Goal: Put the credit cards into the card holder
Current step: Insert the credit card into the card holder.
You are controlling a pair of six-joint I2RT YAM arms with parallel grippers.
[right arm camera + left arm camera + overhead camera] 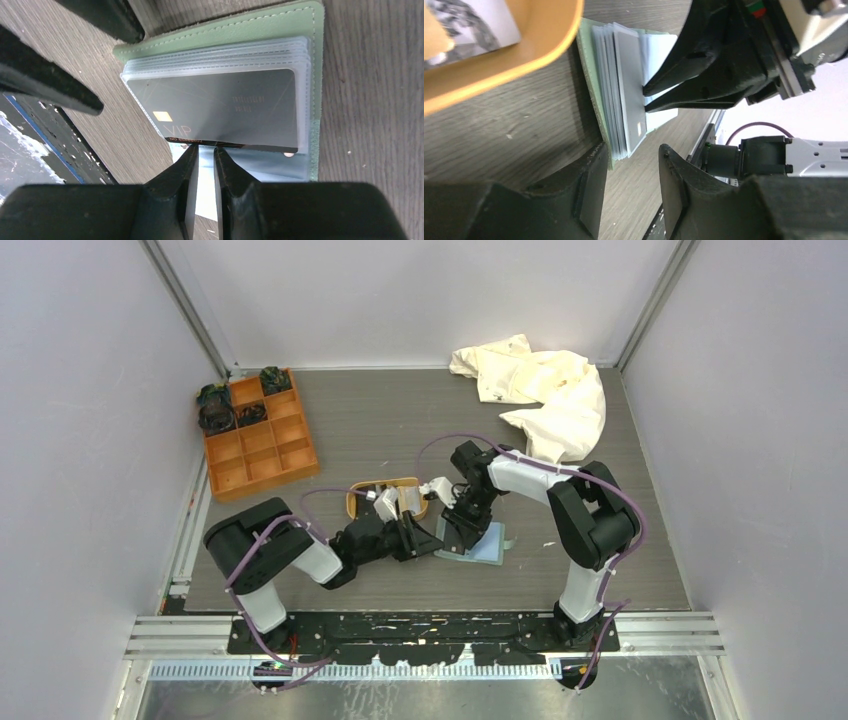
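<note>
I see the card holder (310,30) lying open on the surface (380,420). Its sage-green cover is spread flat, with a fan of clear sleeves stacked on it. A dark grey card (225,107) with a small gold chip and "VIP" printed on it sits in the top sleeve. Its black near edge shows just past the sleeve's mouth.

The right gripper (204,149) is directly at that edge. Its fingers are narrow, and their tips touch the card's long side. A pale strip shows in the slim gap between them, but I cannot tell whether they pinch anything.

The left gripper (633,155) sits low at the holder's corner. Its fingers are moderately apart with nothing between them, and one finger is just beside the green cover's edge.

From above, the holder lies near the front middle of the surface, between the two arms. It is just beside the oval tan tray (352,502), where another card (479,22), pale with a dark pattern, rests. An orange compartment box (258,435) stands well apart at the far left. A cream cloth (545,385) is bunched at the far right.
</note>
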